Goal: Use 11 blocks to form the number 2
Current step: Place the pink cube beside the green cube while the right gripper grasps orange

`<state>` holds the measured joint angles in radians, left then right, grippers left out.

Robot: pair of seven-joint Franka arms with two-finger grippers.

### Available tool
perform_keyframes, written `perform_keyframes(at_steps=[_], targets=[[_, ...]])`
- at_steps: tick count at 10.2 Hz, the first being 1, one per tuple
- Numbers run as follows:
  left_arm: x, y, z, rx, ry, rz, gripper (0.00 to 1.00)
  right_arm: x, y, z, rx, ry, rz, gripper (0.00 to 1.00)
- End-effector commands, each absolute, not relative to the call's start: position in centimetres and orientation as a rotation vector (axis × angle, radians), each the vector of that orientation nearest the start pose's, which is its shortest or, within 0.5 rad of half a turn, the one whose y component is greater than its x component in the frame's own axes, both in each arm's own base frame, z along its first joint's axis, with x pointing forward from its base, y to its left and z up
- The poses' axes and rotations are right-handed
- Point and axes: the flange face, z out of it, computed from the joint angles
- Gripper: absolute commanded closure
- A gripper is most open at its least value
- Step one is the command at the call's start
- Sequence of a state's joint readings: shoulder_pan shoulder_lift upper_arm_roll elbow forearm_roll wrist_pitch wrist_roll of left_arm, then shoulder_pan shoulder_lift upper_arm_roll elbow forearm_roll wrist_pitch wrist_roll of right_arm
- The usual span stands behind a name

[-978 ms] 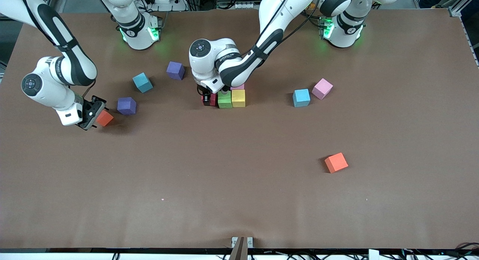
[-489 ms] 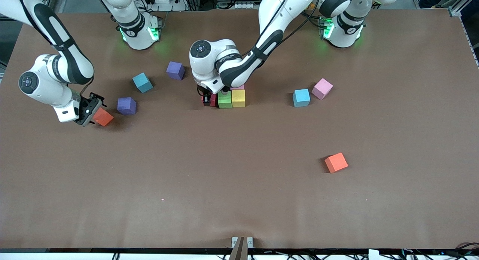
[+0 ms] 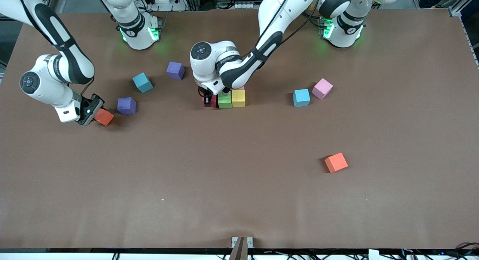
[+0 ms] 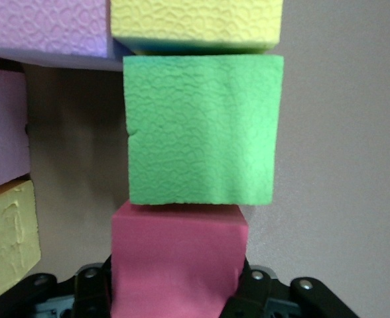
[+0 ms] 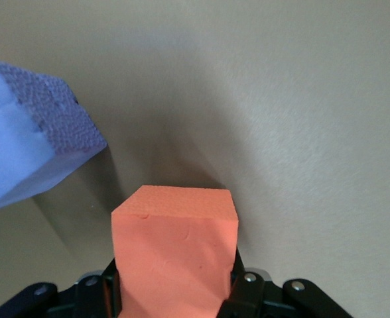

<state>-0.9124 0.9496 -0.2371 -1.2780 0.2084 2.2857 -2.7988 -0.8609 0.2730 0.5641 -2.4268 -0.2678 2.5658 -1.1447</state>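
Right claw (image 3: 94, 113) gripping orange block (image 3: 104, 117), left claw (image 3: 209, 100) gripping red block (image 3: 213, 100)

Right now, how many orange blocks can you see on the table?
2. One orange block sits between the right gripper's fingers beside a purple block; the other orange block lies alone, nearest the front camera. Others may hide under the arms.
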Motion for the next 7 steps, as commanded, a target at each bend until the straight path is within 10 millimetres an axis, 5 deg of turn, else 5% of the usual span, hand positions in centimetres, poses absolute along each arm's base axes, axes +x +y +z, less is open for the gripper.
perform_keyframes(at_steps=[1,4,7], targets=[[34.9,-67.5,19.0,1.867,2.421,-0.068,0.01,47.5,-10.7,24.5,-2.664,-1.677,0.135,0.68],[34.9,-67.6,20.0,1.867,2.418,-0.066,0.0,51.2,-7.7,28.2,-2.691,-1.715,0.032,0.68],[34.5,-67.7,23.2,1.886,2.422,-0.05,0.0,53.7,-4.3,31.0,-2.741,-1.492,0.019,0.69]])
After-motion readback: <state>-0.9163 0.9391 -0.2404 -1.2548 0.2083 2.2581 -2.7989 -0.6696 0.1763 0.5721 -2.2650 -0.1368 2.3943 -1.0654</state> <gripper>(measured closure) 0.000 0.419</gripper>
